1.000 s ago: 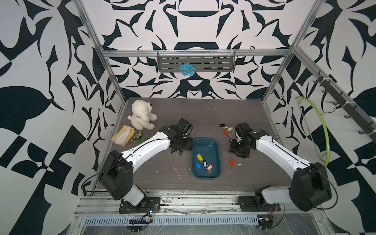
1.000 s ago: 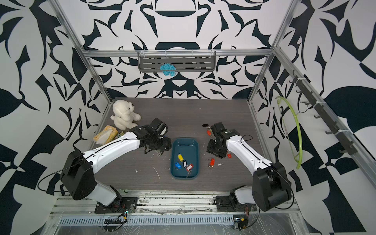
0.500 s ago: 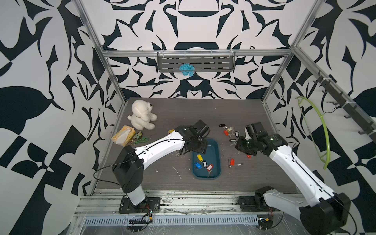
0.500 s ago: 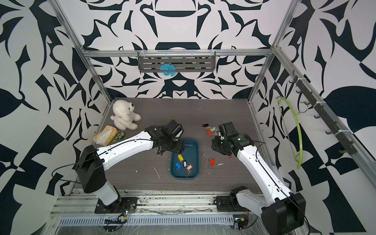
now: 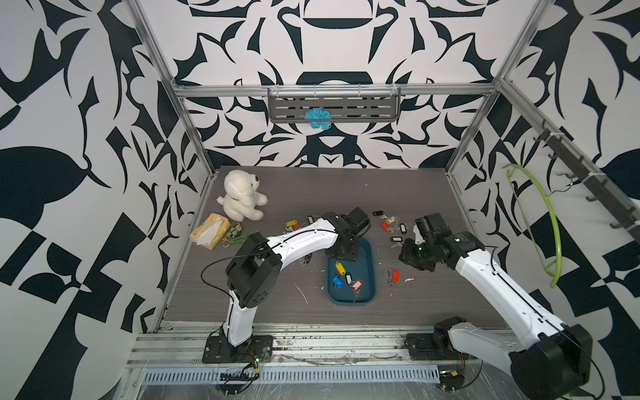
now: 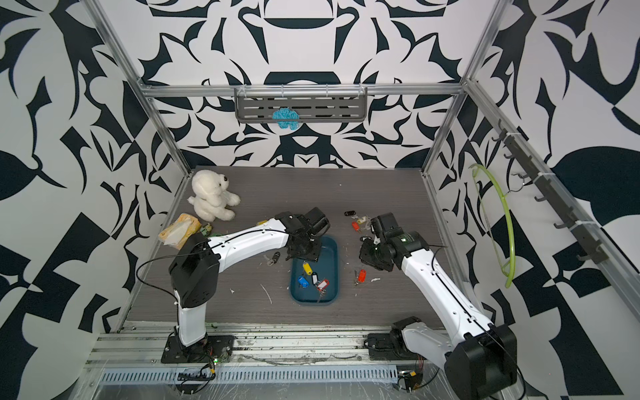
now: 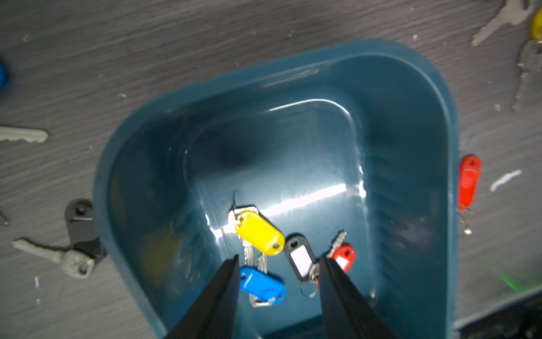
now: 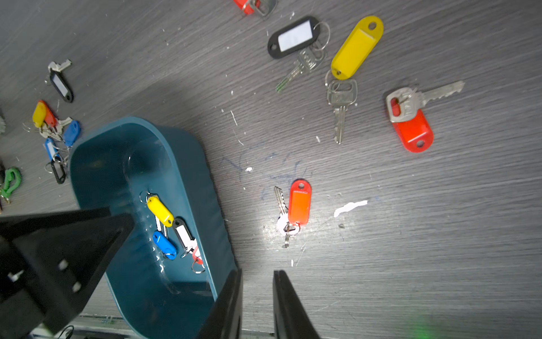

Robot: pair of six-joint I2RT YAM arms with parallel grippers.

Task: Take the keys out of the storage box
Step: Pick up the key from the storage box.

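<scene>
- My left gripper (image 7: 278, 258) hangs over the storage box (image 7: 278, 152), its fingers parted with nothing between them: open and empty.
- My right gripper (image 8: 258, 271) is over the table (image 8: 410, 234), just beside the box's outer wall. Its fingers are drawn close with a narrow gap, and nothing is in it.
- Four of the keys lie in the box, bunched toward the end nearer my bases: a yellow-tagged key (image 7: 259, 236), a blue-tagged key (image 7: 262, 283), a black-tagged key (image 7: 302, 258) and a red-tagged key (image 7: 344, 256). They lie close together, some overlapping.
- Other keys are already out on the table. A red-tagged one (image 8: 299, 202) lies just beside the box, and more are scattered on both sides of it.
- As I judge it, the step in hand is the reach-in for the next key, and it falls to my left arm. The box still holds four keys.
- The next move calls for lowering my left fingertips so they straddle a single tag — the yellow one lies on top and looks the easiest. Then I close across its narrow width and lift clear of the low wall.
- The rings sit so close that a neighbour may get dragged along, so I should pinch the tag, not the metal.
</scene>
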